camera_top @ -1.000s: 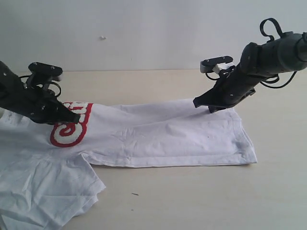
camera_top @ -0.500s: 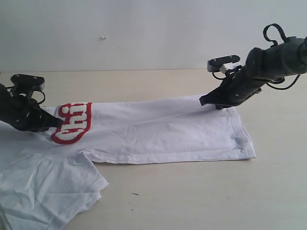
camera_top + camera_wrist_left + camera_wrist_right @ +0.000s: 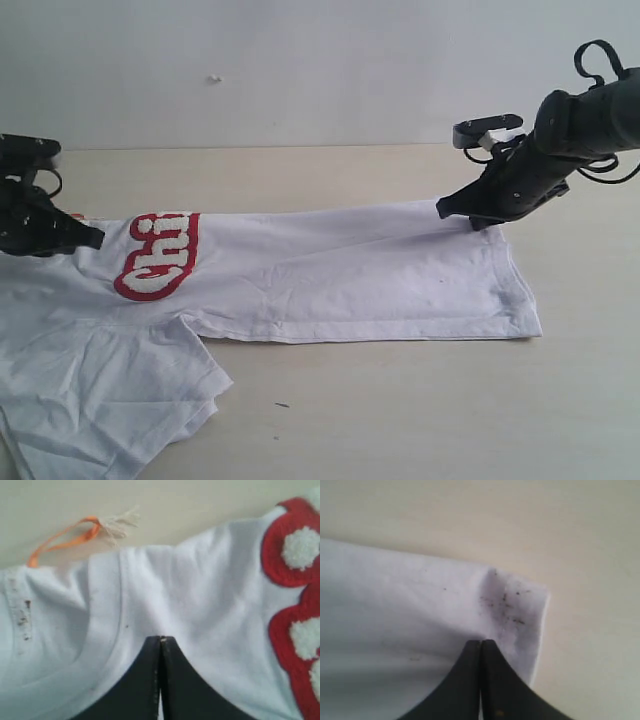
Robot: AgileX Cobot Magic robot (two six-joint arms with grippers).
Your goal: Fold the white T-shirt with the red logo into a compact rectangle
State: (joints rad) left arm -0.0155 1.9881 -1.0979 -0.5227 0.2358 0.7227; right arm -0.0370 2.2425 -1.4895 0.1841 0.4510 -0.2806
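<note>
The white T-shirt point(image 3: 340, 275) lies stretched across the table, folded lengthwise, with a sleeve part spread at the front left. Its red logo point(image 3: 160, 256) shows near the left end and also in the left wrist view point(image 3: 295, 595). My left gripper point(image 3: 92, 238) is shut on the shirt next to the ribbed collar point(image 3: 107, 630); the orange neck tag point(image 3: 65, 539) lies beyond it. At the far right hem corner my right gripper point(image 3: 458, 213) is shut on the cloth point(image 3: 510, 605), which has dark specks.
The shirt rests on a beige table point(image 3: 420, 400) with a pale wall point(image 3: 300, 70) behind it. A small dark speck point(image 3: 282, 405) lies on the table in front of the shirt.
Both grippers have moved outward, left one to the left and right one to the right, pulling the shirt straighter. More of the red logo now shows.
</note>
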